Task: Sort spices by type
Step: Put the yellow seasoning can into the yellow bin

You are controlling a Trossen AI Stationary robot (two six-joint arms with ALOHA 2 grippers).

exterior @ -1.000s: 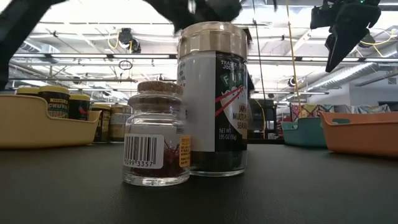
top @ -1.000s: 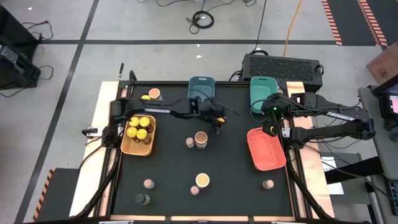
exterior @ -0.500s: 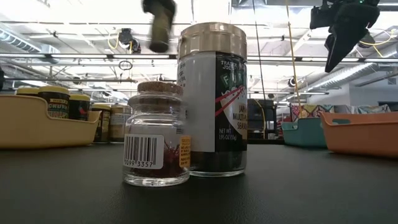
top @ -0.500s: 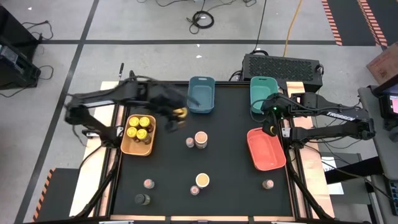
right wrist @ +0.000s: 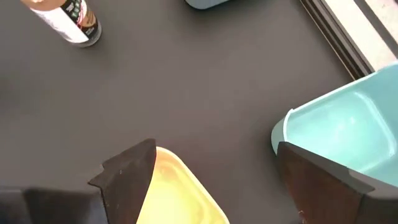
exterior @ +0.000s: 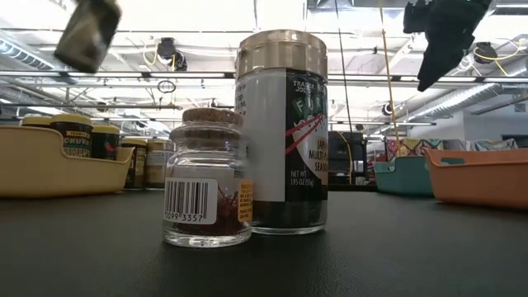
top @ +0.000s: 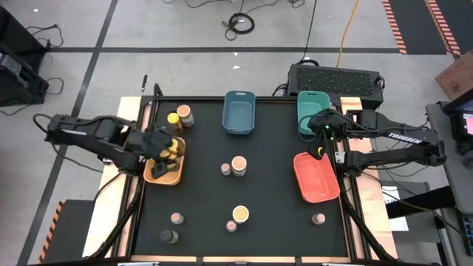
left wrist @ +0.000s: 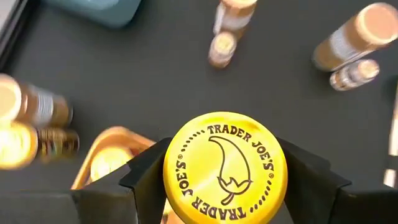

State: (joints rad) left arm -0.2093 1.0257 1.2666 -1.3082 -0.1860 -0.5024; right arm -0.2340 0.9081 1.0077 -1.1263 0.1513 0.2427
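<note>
One yellow-lidded jar (left wrist: 224, 169) clamped in the left claw (top: 164, 145) could knock jars already crowding the orange bin (top: 160, 176); right claw (top: 320, 144) gapes empty.

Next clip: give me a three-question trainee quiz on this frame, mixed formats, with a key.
1. True or false: the left gripper is shut on a yellow-lidded jar.
2. The left gripper is over which bin? A) blue bin B) orange bin C) red bin
3. Fill in: the right gripper, its fingers open, holds ____.

Key: 1 true; 2 B; 3 nothing.
</note>
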